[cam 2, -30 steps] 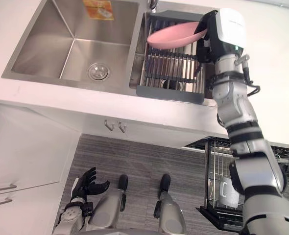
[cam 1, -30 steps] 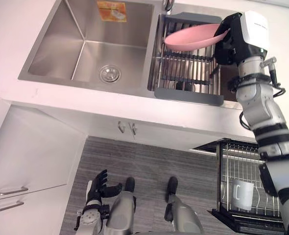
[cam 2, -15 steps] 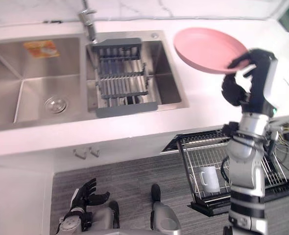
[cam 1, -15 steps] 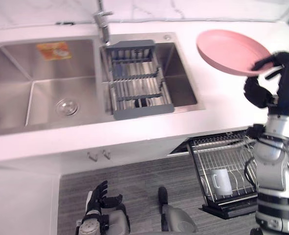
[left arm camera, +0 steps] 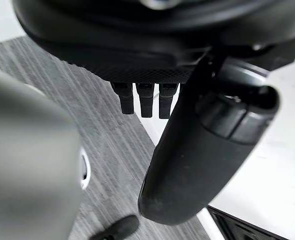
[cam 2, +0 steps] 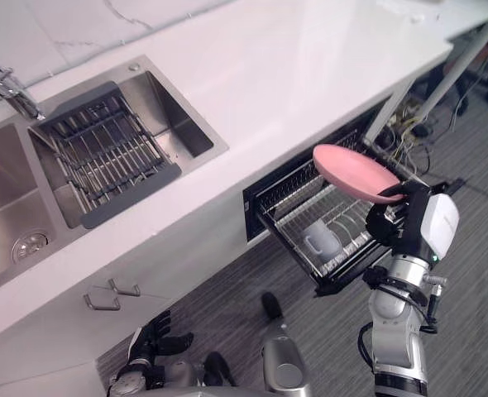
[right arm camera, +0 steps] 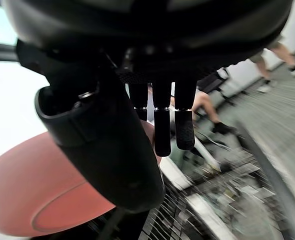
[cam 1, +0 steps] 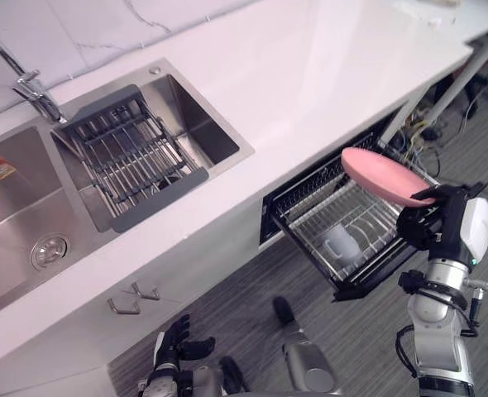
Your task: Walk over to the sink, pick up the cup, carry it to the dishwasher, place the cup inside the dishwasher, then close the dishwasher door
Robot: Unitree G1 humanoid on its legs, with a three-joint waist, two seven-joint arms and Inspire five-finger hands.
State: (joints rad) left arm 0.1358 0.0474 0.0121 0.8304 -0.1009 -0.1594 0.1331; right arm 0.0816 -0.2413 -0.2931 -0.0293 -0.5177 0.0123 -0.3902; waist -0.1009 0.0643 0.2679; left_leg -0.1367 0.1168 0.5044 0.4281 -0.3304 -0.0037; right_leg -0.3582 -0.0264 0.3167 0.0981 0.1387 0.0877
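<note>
right hand: i see my right hand (cam 1: 423,225) at the right of the scene, thumb and fingers pinched on the near rim of a round pink plate (cam 1: 383,175).
plate: it is held tilted, above the right end of the pulled-out black wire dishwasher rack (cam 1: 303,217). i cannot tell whether it touches the wires.
cup: the white handled cup (cam 1: 340,240) sits inside the rack near its left front corner, below and left of the plate, apart from both my hands. i cannot tell whether it stands upright.
left hand: my left hand (cam 1: 176,342) hangs low at the near left above the grey striped floor (cam 1: 244,289), fingers loosely spread.
dishwasher: the rack juts out toward me from under the white stone countertop (cam 1: 310,74).
sink: the stainless steel double sink (cam 1: 12,227) lies well apart at the far left. a grey slatted drain rack (cam 1: 128,157) spans its right basin, and a chrome tap (cam 1: 33,89) stands behind.
people: in the right wrist view i make out a person's legs (right arm camera: 280,50) beyond the hand.
</note>
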